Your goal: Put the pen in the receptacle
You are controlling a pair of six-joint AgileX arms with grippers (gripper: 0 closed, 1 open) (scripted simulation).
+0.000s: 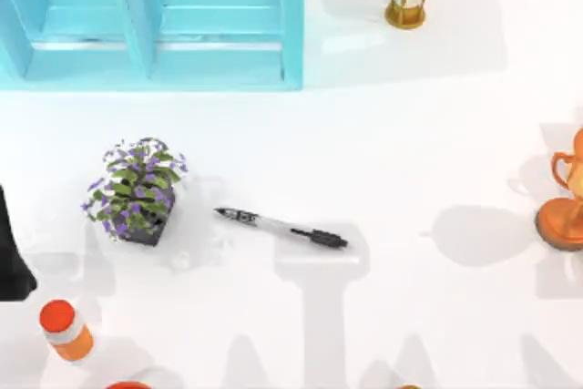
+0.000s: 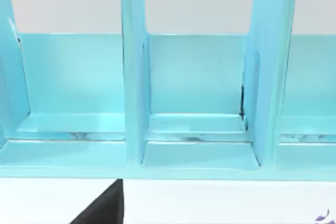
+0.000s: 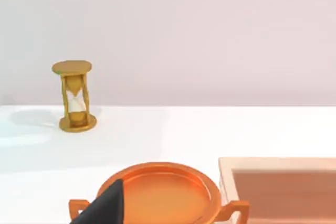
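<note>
pen lies flat on the white table, near the middle, a bit toward the front edge of the top view. long axis runs mostly left-right across the table, slightly slanted: pale barrel end points toward the potted plant, black end points toward the right side. pen is just beside the plant, not touching it, and well apart from everything else.

blue divided rack sits at the back left, open slots facing the table; the left wrist view looks straight into its compartments. likely the receptacle, my guess from the task.

left arm shows as a dark shape at the left edge of the top view, beside the plant and near the orange-capped bottle. left gripper fingers: cannot tell apart or together. right gripper: cannot tell either; its wrist view faces an hourglass, an orange trophy cup and a tan tray.

judgement: the left arm looks nearer to both pen and rack, so it suits the pick. pen lies to its right, past the plant. fingers would need to close across the barrel, so turned crosswise to that left-right axis, with the plant crowding the pale end.
</note>
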